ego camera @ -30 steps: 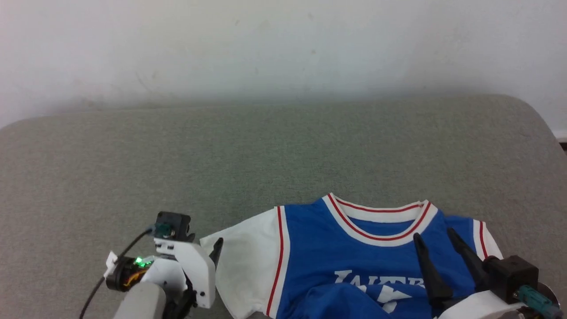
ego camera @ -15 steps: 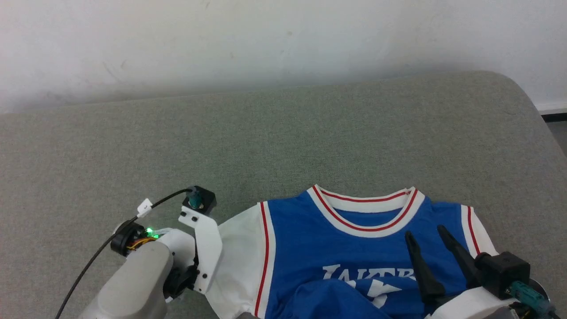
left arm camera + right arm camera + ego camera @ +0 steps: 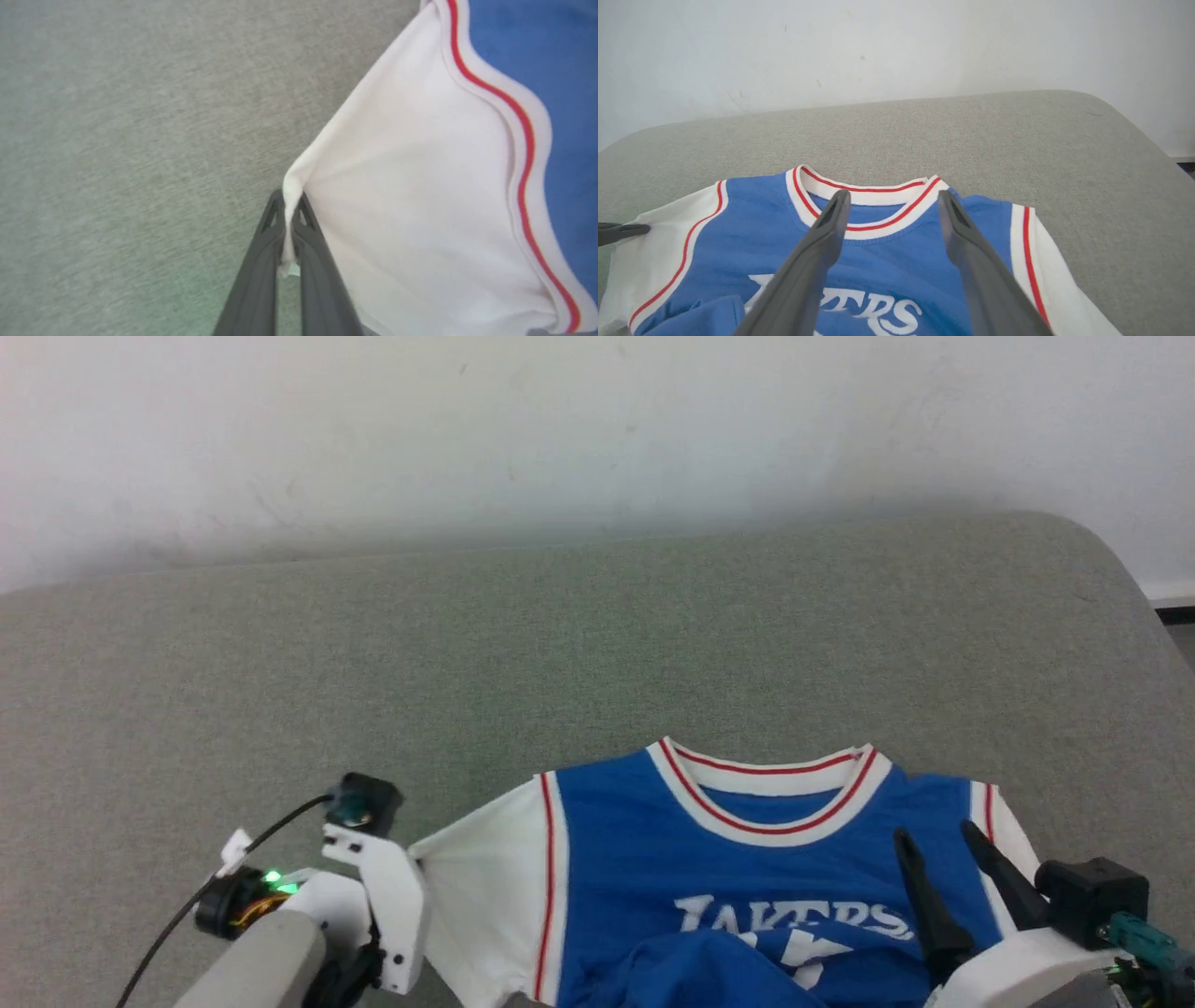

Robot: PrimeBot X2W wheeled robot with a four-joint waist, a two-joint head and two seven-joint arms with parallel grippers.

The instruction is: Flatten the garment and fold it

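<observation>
The garment [image 3: 635, 859] is a blue jersey with white sleeves and red-striped trim, lying front up on the padded surface. Its lower part is folded up over the white lettering [image 3: 719, 971]. In the left wrist view my left gripper [image 3: 289, 203] is shut on the outer corner of the white sleeve [image 3: 420, 186], and the cloth is drawn to a point between the fingers. My right gripper [image 3: 934, 835] stands open above the garment's left chest. In the right wrist view its fingers [image 3: 831, 224] frame the collar [image 3: 864, 191] with nothing between them.
The grey-green padded surface [image 3: 560, 644] stretches far behind and to the left of the garment. A white wall [image 3: 560, 429] rises behind it. The surface rounds off at the right, where a dark strip of floor [image 3: 1181, 613] shows.
My left gripper has shut on the sleeve corner and drawn it out to the left. The right gripper stays open over the garment. The head camera shifted between frames.
</observation>
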